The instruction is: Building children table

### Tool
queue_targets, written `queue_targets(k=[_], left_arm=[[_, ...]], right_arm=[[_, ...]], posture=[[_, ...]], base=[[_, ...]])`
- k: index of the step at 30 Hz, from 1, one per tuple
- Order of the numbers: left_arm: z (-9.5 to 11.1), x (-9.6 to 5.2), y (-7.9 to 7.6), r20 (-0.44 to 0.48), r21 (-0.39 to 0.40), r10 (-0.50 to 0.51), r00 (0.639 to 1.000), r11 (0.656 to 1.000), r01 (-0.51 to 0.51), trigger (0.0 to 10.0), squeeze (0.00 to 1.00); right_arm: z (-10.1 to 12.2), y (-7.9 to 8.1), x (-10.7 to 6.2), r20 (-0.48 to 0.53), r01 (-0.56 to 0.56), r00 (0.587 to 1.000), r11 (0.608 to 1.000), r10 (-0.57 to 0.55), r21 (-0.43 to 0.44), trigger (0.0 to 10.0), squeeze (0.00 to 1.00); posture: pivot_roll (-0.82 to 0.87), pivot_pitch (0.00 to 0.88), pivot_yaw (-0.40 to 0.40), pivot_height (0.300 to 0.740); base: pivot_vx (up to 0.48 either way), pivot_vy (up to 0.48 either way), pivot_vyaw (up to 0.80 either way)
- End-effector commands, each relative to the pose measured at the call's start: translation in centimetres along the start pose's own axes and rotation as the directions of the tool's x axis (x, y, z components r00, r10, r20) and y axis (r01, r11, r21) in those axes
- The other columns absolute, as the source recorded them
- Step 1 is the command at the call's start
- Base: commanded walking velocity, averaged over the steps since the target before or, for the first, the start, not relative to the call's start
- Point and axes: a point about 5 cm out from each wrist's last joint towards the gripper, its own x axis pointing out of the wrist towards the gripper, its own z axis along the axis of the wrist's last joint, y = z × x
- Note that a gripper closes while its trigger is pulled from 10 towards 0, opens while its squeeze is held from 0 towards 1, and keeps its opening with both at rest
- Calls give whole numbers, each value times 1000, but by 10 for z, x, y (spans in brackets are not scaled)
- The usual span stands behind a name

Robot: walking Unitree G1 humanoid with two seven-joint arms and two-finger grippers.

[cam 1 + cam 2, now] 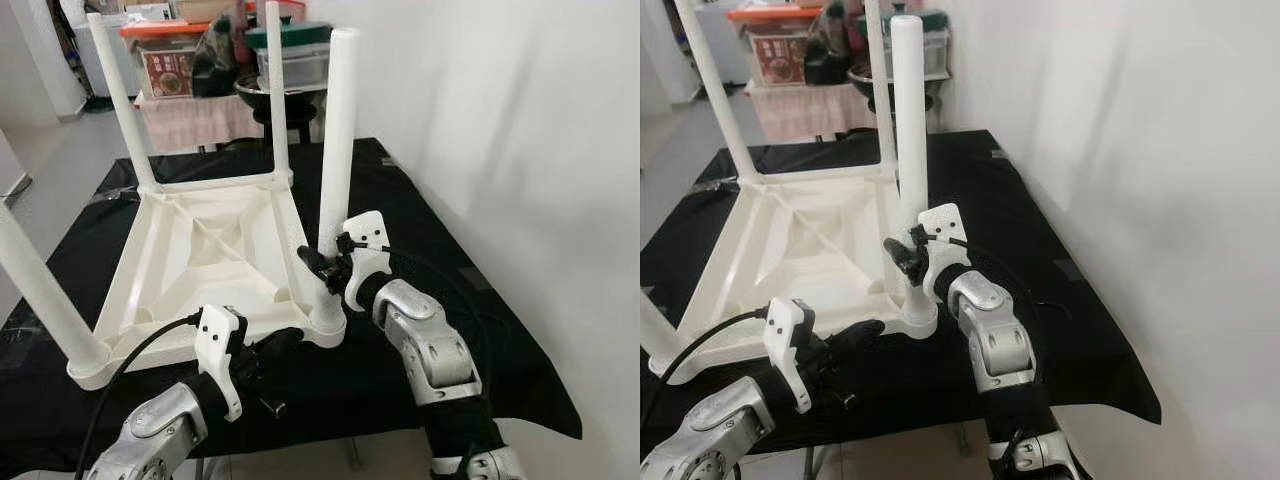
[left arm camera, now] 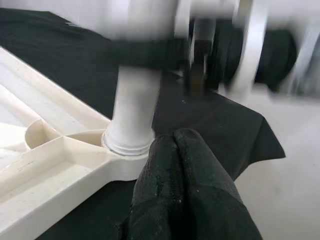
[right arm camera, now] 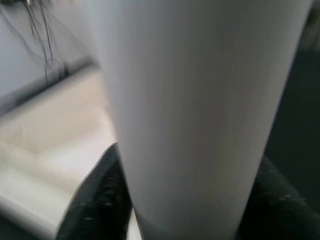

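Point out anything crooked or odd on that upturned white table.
On the upturned white plastic table, the near-left white leg splays outward and the far-left leg leans, while the near-right leg, held by the right gripper, stands upright. No damage visible.

Black cloth (image 1: pixel 420 200) spread over the work surface, wrinkled, its near right corner hanging off the edge. White wall (image 1: pixel 520 120) along the right side. Pale tiled floor (image 1: pixel 60 170) on the far left. Far back: low stand draped in a pinkish cloth (image 1: pixel 195 122). On it a printed box (image 1: pixel 166 72) under an orange lid (image 1: pixel 160 28), a clear storage bin (image 1: pixel 295 62) with a dark green lid (image 1: pixel 290 35) on the right, a dark bag-like lump (image 1: pixel 215 55) between them. A metal bowl (image 1: pixel 262 97) sits just in front of the bin.
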Motion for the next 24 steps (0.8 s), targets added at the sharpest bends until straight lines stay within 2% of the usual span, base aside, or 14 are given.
queue_targets(k=[1,2,3,4,6,7,8,9,10,11,14,16,23,24], left_arm=[[0,0,2,-6,-1,0,1000,1000,0,10000,0],[0,0,2,-6,-1,0,1000,1000,0,10000,0],[-1,0,2,-7,-2,-2,1000,1000,2,10000,0],[-1,0,2,-7,-2,-2,1000,1000,2,10000,0],[-1,0,2,-7,-2,-3,1000,1000,3,10000,0],[-1,0,2,-6,-1,-2,1000,1000,2,10000,0],[-1,0,2,-6,-1,-2,1000,1000,2,10000,0],[-1,0,1,-6,-1,-1,1000,1000,1,10000,0],[-1,0,1,-6,0,0,1000,1000,0,10000,0],[-1,0,0,-7,1,1,1000,1000,-1,10000,0],[-1,0,0,-7,1,2,1000,1000,-2,10000,0],[-2,-1,-1,-11,5,3,1000,1000,-3,10000,0],[-2,-1,-3,-12,7,4,1000,1000,-4,10000,0],[-2,-1,-4,-13,7,5,1000,1000,-5,10000,0]], right_arm=[[14,7,3,36,-186,981,981,188,-58,10000,1000],[14,7,3,36,-186,981,981,188,-58,10000,1000],[20,5,2,42,-261,963,960,266,-103,10000,1000],[20,5,2,42,-261,963,960,266,-103,10000,1000],[29,-3,-1,24,-374,923,909,384,-184,10000,1000],[35,-9,-3,11,-430,896,876,443,-219,10000,604],[35,-9,-3,11,-430,896,876,443,-219,10000,604],[39,-13,-4,1,-462,879,854,476,-239,10000,604],[44,-20,-4,-15,-494,862,832,508,-253,10000,0],[49,-25,-4,-25,-522,845,814,534,-256,10000,0],[53,-29,-4,-35,-541,833,800,552,-260,10000,0],[60,-34,-2,-51,-582,806,775,589,-246,10000,0],[61,-41,4,-66,-611,788,763,613,-212,10000,0],[58,-43,5,-77,-616,785,762,615,-199,6627,0]], posture=[[-16,0,8,740],[-16,0,8,740],[-15,0,8,740],[-15,0,8,740],[-5,0,2,740],[1,0,-3,740],[1,0,-3,740],[3,0,-3,740],[11,0,-3,740],[20,0,-6,740],[23,0,-6,740],[36,0,-9,740],[45,0,-16,740],[49,2,-22,740]], base=[[0,0,0],[0,0,0],[0,0,0],[0,0,0],[0,0,0],[0,0,0],[0,0,0],[0,0,0],[0,0,0],[0,0,0],[0,0,0],[0,0,0],[0,0,0],[0,0,0]])
